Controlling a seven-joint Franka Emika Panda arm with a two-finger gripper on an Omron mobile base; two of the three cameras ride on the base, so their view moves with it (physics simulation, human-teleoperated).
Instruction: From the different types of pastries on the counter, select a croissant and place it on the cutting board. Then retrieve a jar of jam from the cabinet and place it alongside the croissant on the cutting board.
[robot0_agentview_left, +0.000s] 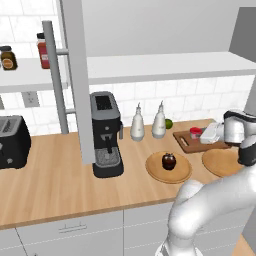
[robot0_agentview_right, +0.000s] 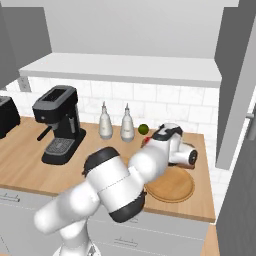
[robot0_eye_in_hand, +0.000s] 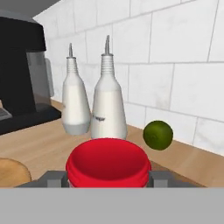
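Hand view showed the dark fingers (robot0_eye_in_hand: 107, 178) closed on the short squat red jar of jam (robot0_eye_in_hand: 108, 162), one at each side. From the left base view, that jar (robot0_agentview_left: 195, 133) sat over the dark brown rectangular cutting board (robot0_agentview_left: 189, 144) near the right end of the light wood-grain surface (robot0_agentview_left: 60, 185).
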